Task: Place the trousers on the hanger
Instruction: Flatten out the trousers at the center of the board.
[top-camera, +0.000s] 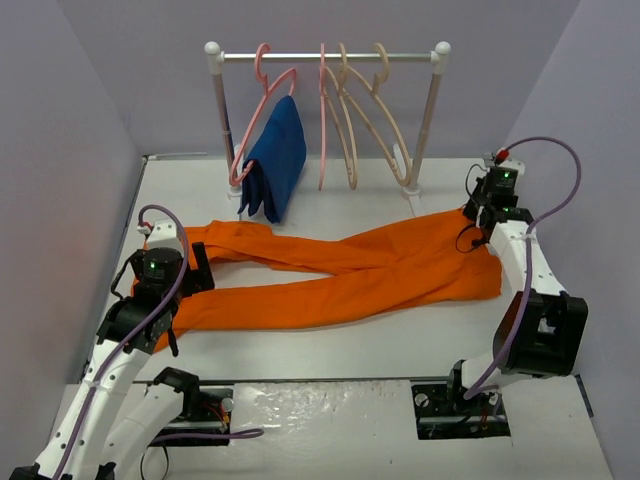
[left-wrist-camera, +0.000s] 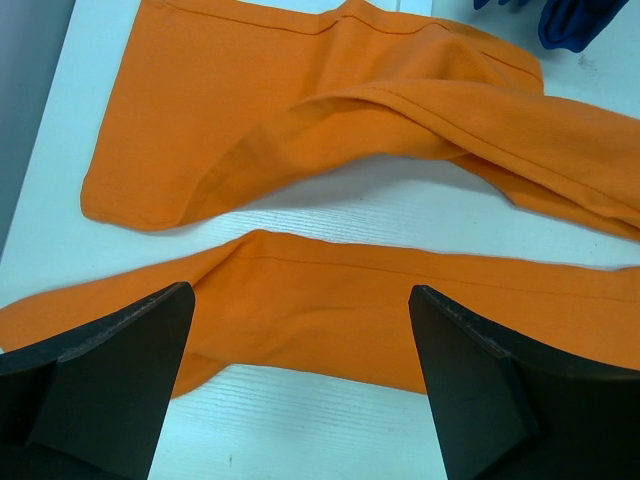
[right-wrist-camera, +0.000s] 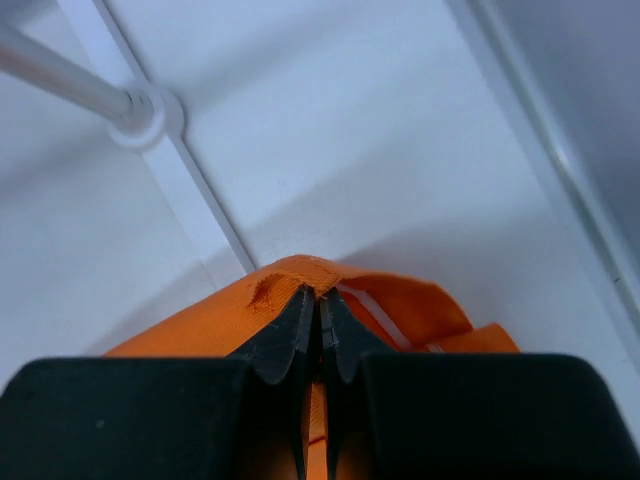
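1. While the trousers (top-camera: 340, 275) lie across the bench (top-camera: 350, 345), the right gripper (right-wrist-camera: 320, 300) pinches their edge near the far-right corner.
2. Left gripper (left-wrist-camera: 300, 291): jaws wide, over the leg ends, left edge.
3. Hanger (top-camera: 390, 125) on rail (top-camera: 300, 57), far edge.

The whole tabletop (top-camera: 350, 345) is taken in by the top external view from above and behind the arms, tilted down toward the clothes rack (top-camera: 330, 57) at the far wall. The left wrist view is set close over the tabletop and is aimed down and forward past the left pincer (left-wrist-camera: 300, 292). The right wrist view is set low and very near, sighted along the right pincer (right-wrist-camera: 320, 295) toward the rack's foot. The orange trousers (top-camera: 330, 285) are shared by all three views.
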